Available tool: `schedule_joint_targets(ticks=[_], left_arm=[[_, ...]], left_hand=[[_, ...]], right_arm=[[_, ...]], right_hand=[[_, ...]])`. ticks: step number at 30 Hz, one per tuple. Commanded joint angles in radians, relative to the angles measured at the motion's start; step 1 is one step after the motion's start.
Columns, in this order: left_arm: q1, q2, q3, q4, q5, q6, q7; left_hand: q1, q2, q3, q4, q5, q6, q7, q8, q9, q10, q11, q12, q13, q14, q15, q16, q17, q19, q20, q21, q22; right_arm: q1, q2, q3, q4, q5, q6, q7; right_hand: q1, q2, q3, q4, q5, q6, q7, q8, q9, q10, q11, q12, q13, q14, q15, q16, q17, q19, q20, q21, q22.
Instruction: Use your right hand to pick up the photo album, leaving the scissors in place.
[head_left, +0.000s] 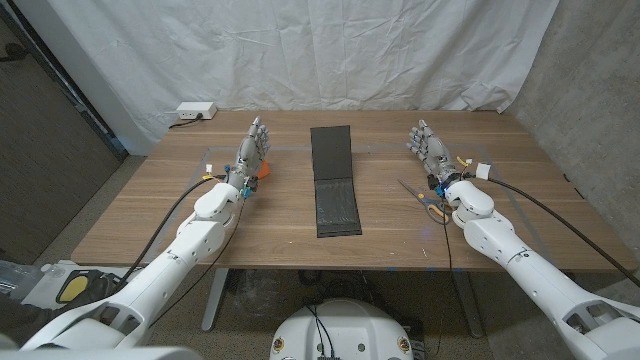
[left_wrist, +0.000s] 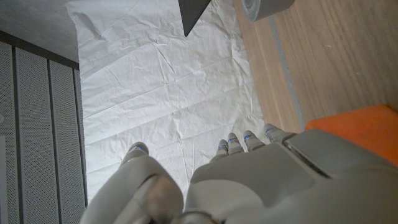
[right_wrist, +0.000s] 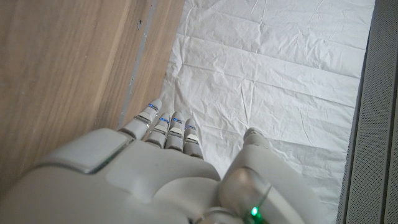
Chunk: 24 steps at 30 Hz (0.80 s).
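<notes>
Album (head_left: 335, 181) mid-table, untouched. Scissors (head_left: 424, 199) just beside right hand (head_left: 429, 147). Right hand released, fingers straight. Left hand (head_left: 252, 150) released too, by orange object (head_left: 266, 169).

Wood-grain table (head_left: 180, 215), matt and smooth. The photo album (head_left: 334, 182) looks dark, faintly textured, low sheen. Creased white cloth backdrop (head_left: 300, 50) behind. Both hands, left (head_left: 252, 152) and right (head_left: 432, 150), show smooth pale-grey plastic shells.
</notes>
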Motion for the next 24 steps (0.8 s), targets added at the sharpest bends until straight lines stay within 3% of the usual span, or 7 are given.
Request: schedule_joint_targets(ticks=[1, 15, 24], left_arm=[[0.059, -0.149, -0.195, -0.046, 0.175, 0.095, -0.105], [0.058, -0.266, -0.319, -0.066, 0.312, 0.143, -0.213], [0.066, -0.297, -0.364, -0.084, 0.352, 0.155, -0.252]], left_hand=[[0.010, 0.001, 0.006, -0.002, 0.004, -0.037, -0.001, 0.006, 0.002, -0.007, 0.001, 0.006, 0.003, -0.022, -0.004, 0.003, 0.002, -0.040, -0.136, 0.005, 0.002], [0.015, 0.005, 0.004, -0.003, 0.007, -0.033, -0.003, 0.004, 0.002, -0.005, 0.003, 0.004, 0.003, -0.021, -0.001, 0.000, 0.003, -0.043, -0.131, 0.002, 0.002], [0.019, 0.009, 0.003, -0.004, 0.009, -0.029, -0.003, 0.003, 0.001, -0.004, 0.002, 0.003, 0.003, -0.020, 0.000, -0.001, 0.003, -0.043, -0.125, 0.001, 0.002]], right_arm=[[-0.023, 0.000, 0.014, -0.034, -0.010, -0.017, -0.010], [-0.053, -0.015, 0.031, -0.087, -0.027, -0.015, -0.033], [-0.048, -0.031, 0.022, -0.134, -0.050, -0.025, -0.034]], right_hand=[[0.010, -0.001, 0.008, -0.002, 0.006, 0.008, 0.001, 0.002, 0.001, 0.009, -0.002, 0.004, 0.003, 0.009, -0.001, 0.007, 0.001, 0.008, -0.027, 0.006, 0.001], [0.014, 0.001, 0.009, -0.005, 0.006, 0.011, 0.000, 0.001, 0.002, 0.013, -0.001, 0.004, 0.004, 0.011, 0.000, 0.007, 0.001, 0.008, -0.025, 0.006, 0.002], [0.017, 0.002, 0.009, -0.008, 0.005, 0.016, 0.003, 0.002, 0.002, 0.018, -0.002, 0.005, 0.004, 0.017, 0.001, 0.008, 0.001, 0.009, -0.022, 0.006, 0.002]])
